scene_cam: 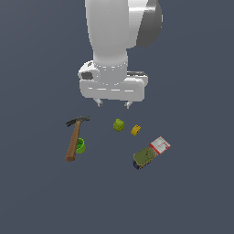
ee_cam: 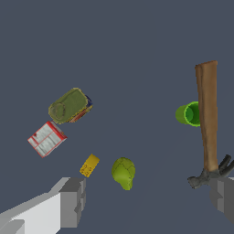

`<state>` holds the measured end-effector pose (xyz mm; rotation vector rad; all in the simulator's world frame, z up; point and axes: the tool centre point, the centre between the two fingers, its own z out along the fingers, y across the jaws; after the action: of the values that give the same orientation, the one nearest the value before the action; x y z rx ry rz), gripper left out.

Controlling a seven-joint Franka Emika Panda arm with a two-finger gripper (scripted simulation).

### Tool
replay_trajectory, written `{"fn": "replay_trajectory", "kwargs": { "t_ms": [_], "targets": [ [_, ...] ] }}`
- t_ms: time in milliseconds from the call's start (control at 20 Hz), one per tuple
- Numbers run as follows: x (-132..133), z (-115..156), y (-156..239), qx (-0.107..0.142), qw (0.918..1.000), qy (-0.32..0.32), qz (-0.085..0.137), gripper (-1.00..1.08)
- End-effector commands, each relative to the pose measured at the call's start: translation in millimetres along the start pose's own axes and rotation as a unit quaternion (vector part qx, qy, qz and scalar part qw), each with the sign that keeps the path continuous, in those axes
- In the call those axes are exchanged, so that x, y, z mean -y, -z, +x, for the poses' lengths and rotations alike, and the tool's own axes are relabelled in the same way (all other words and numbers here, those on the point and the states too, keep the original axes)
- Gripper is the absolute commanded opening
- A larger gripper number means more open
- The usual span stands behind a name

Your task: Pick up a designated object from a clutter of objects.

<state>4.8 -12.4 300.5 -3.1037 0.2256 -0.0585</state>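
Note:
The tiny yellow-orange block (scene_cam: 135,130) with small dark holes lies on the dark floor, between the yellow-green lump (scene_cam: 119,124) and the red-and-white box (scene_cam: 160,145). It also shows in the wrist view (ee_cam: 89,165), near one finger (ee_cam: 73,201). My gripper (scene_cam: 113,104) hangs open and empty well above the floor, over and a little behind the lump (ee_cam: 124,172). In the wrist view the gripper (ee_cam: 148,197) has its fingers wide apart, with nothing between them.
A brown-handled hammer (scene_cam: 75,137) lies at the exterior view's left with a green cup (scene_cam: 81,146) beside its handle. An olive tin can (scene_cam: 144,157) lies next to the box. They also show in the wrist view: hammer (ee_cam: 209,119), cup (ee_cam: 189,114), can (ee_cam: 69,105), box (ee_cam: 46,138).

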Motion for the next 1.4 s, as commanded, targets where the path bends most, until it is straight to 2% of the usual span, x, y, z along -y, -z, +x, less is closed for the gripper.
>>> {"fn": "replay_trajectory", "kwargs": {
  "t_ms": [0, 300, 600, 1350],
  "targets": [
    [7.6, -1.4, -13.6, 0.002, 0.9999, -0.015, 0.001, 1.0],
    [31.3, -9.2, -57.3, 0.006, 0.9979, -0.065, 0.002, 1.0],
    [55.6, -24.2, -105.6, 0.011, 0.9924, -0.122, 0.001, 1.0],
    [95.4, -77.0, -204.7, 0.014, 0.9675, -0.252, -0.014, 1.0]
  ]
}}
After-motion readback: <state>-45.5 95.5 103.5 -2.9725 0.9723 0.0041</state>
